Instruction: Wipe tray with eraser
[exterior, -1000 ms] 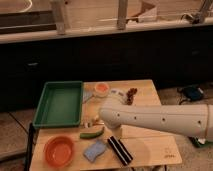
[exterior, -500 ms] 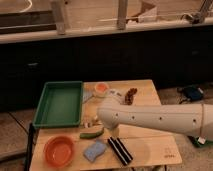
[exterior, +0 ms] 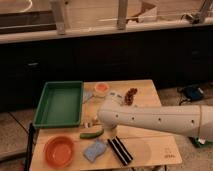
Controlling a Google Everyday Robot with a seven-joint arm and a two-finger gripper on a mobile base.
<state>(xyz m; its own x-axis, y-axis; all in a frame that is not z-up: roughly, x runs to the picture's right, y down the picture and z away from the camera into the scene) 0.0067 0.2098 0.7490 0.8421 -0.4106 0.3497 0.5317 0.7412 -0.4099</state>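
Green plastic makes up the tray (exterior: 59, 105), which lies on the left half of the wooden desk (exterior: 150, 145) in the camera view, apparently with nothing in it. The eraser (exterior: 87, 96), a black block with white stripes, lies near the desk's front edge, just right of a blue sponge. The white arm (exterior: 160, 120) reaches in from the right. Its hand (exterior: 95, 121) sits low at the arm's tip, near a green vegetable (exterior: 91, 134) and apart from the eraser; whether it is spread or closed I cannot tell. Also near the front edge is an orange bowl (exterior: 59, 150). The eraser looks light and soft, so it would likely squash under a pinch. Taking it across two opposite edges from above seems best, leaving its flat underside free to rub the tray.
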